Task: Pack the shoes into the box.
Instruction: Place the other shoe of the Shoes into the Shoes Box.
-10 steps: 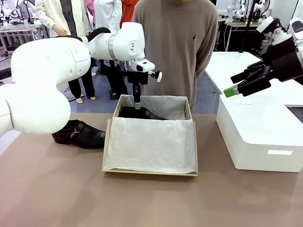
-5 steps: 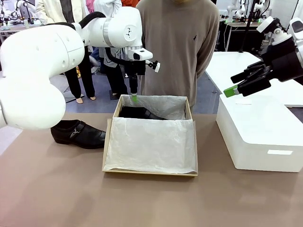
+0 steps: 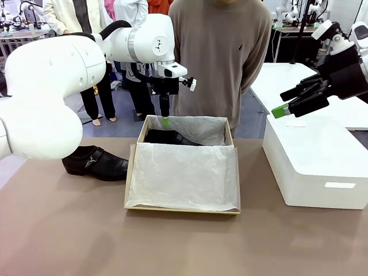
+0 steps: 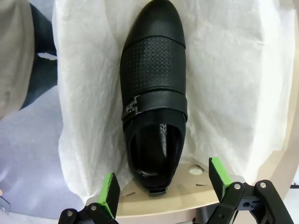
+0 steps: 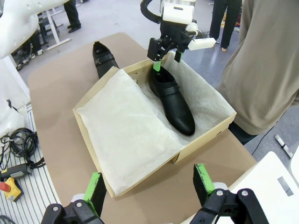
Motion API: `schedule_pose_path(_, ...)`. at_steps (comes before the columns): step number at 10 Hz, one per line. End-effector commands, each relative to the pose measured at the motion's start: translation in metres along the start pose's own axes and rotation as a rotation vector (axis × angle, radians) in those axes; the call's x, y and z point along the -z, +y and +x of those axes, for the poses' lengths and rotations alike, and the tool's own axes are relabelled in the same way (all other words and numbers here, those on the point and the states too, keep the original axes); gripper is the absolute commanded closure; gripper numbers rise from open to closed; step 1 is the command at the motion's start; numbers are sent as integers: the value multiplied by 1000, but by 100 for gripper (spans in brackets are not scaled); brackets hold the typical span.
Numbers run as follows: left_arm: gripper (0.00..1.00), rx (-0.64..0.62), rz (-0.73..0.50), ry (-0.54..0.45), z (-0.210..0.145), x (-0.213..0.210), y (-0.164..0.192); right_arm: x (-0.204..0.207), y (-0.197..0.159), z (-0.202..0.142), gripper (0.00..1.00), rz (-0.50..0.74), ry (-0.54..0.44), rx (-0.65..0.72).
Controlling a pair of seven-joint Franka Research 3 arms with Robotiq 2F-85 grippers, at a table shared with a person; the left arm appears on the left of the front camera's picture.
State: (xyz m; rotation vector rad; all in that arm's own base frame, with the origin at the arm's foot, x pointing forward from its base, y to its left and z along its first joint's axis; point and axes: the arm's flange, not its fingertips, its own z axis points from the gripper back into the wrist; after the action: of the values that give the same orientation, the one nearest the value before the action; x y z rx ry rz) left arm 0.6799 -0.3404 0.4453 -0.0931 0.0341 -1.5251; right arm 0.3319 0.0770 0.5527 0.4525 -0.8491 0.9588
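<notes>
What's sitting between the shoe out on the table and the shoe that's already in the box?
The side wall of the box and the white tissue paper lining it, plus a bare strip of table. The right wrist view shows it.

the shoes (image 5: 170,100) are black, the box (image 5: 205,138) tan

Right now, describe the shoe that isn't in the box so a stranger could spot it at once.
Find the open cardboard box lined with white paper, mid-table. Just to the robot's left of it, on bare tabletop, lies a glossy black buckled shoe. Its twin lies inside the box, on the paper.
</notes>
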Motion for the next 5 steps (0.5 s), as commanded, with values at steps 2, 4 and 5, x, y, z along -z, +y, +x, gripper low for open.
schedule_pose_path(2,0,-2,11,3,-1,-4,0,1,-2,1,0,10,-16,-11)
schedule_pose_path(4,0,-2,11,3,-1,-4,0,1,-2,1,0,10,-16,-11)
schedule_pose_path(5,0,0,0,0,0,0,0,1,-2,1,0,10,-16,-11)
